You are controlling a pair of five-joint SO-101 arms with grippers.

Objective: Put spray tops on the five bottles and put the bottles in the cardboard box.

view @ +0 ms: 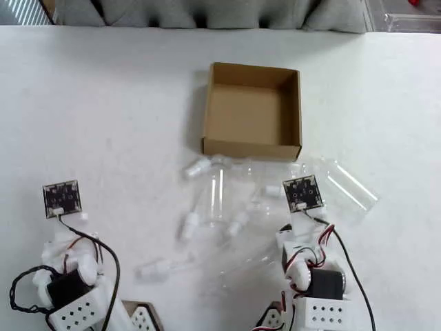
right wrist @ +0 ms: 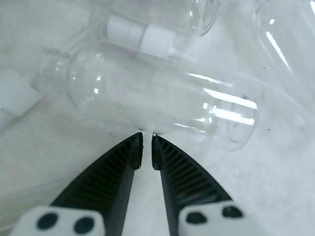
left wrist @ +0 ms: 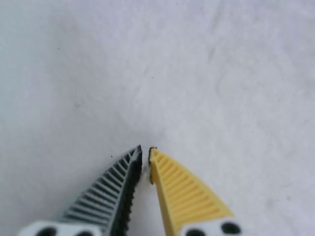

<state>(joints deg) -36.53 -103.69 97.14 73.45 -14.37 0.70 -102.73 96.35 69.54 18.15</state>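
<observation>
An open cardboard box [view: 253,111] sits at the table's middle back, empty inside. In front of it several clear bottles lie on their sides, among them one [view: 216,194] near the middle and one [view: 348,183] to the right. White spray tops [view: 196,167] [view: 188,225] [view: 238,223] lie scattered among them. My left gripper [left wrist: 145,150] is shut over bare white table at the front left. My right gripper [right wrist: 146,139] is shut, its tips just short of a clear bottle [right wrist: 162,93] lying across them; a spray top [right wrist: 142,34] lies beyond it.
The white table [view: 110,117] has free room to the left and behind the box. Grey cushions [view: 207,12] line the far edge. Both arm bases [view: 76,289] [view: 310,289] stand at the front edge.
</observation>
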